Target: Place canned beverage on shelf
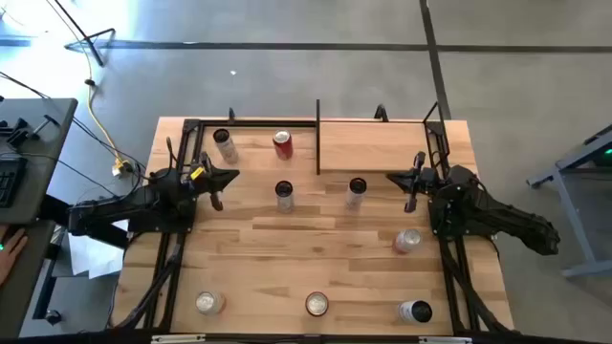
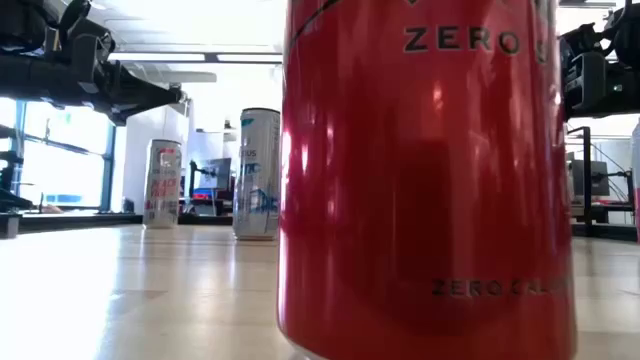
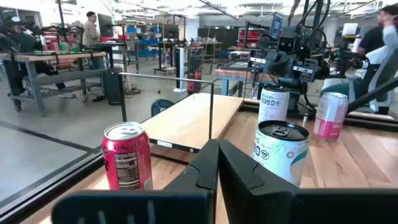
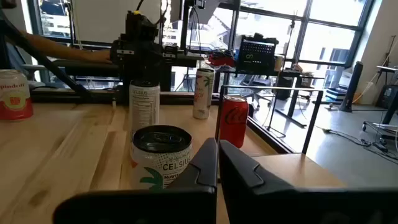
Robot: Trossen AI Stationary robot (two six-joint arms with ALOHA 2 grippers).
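The left gripper (image 1: 216, 202) hangs over the table's (image 1: 287, 248) left side with its fingers pressed together, holding nothing. The right gripper (image 1: 411, 203) mirrors it on the right side, fingers likewise closed and empty.

The shelf (image 1: 378, 145) sits at the far edge, right of centre, and nothing stands on it. To its left, inside the black frame (image 1: 253, 122), stand a red can (image 1: 282, 143) and a pale can (image 1: 226, 146). Two more cans stand mid-table between the grippers: a dark-topped can (image 1: 284, 195) left of centre and a white can (image 1: 356, 192) just near of the shelf. A pink can (image 1: 407, 240) stands upright near the right arm.

Along the near edge stand three cans: a silver-topped one (image 1: 207, 303) at left, a red one (image 1: 316, 305) in the middle, filling most of the low view (image 2: 425, 180), and a black-and-white one (image 1: 416, 311) at right that stands upright.
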